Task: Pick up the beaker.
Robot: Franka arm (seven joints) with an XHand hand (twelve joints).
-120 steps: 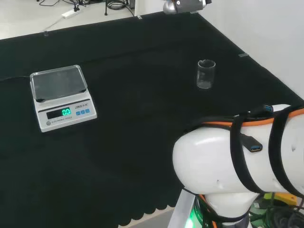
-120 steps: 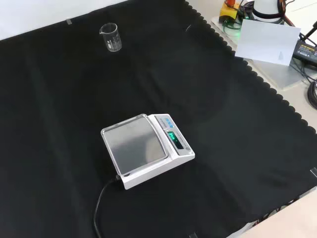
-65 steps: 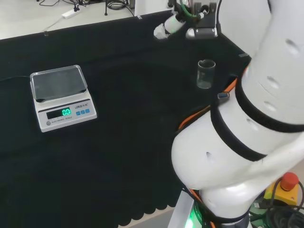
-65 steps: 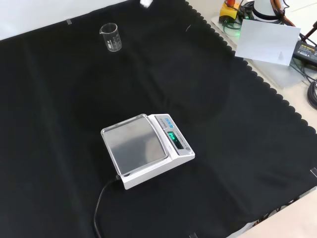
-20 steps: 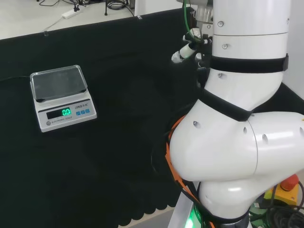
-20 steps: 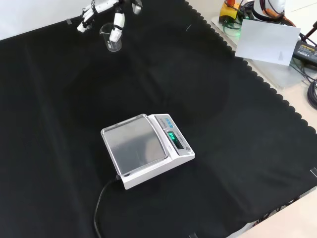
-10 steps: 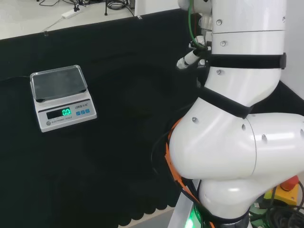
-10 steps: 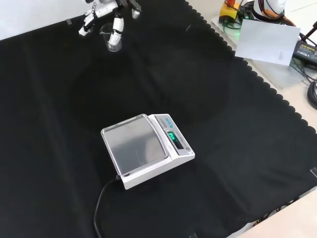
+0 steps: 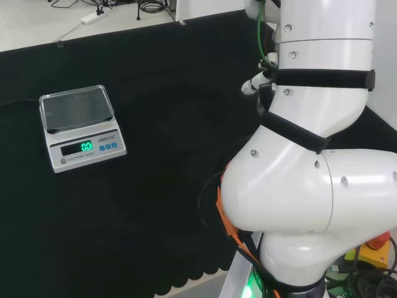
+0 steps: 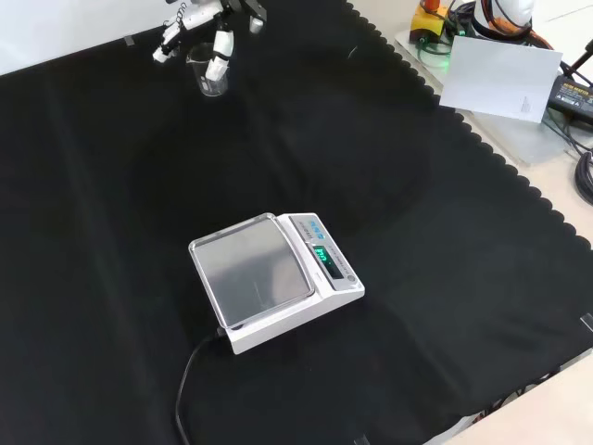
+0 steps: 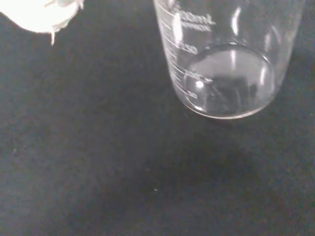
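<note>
The beaker (image 10: 211, 82) is a small clear glass one with printed marks, standing upright on the black cloth near the top of the front view, left of centre. The hand (image 10: 220, 44) comes in from the top of that view, its straight fingers spread on either side of the beaker; I cannot tell whether they touch the glass. In the wrist view the beaker (image 11: 224, 64) is close, large and empty, and a blurred white part of the hand (image 11: 39, 12) shows at a corner. In the head view a white fingertip (image 9: 251, 87) pokes out left of the arm's links, which hide the beaker.
A white scale (image 10: 271, 278) with a lit green display stands mid-cloth, its cable running to the near edge; it is at the left in the head view (image 9: 79, 127). A white sheet (image 10: 500, 79) and cables lie off the cloth at the front view's upper right.
The hand has come down from above to the beaker over the last seconds. In the last half second its fingers shifted slightly, and the fingertip in the head view moved right and lower.
</note>
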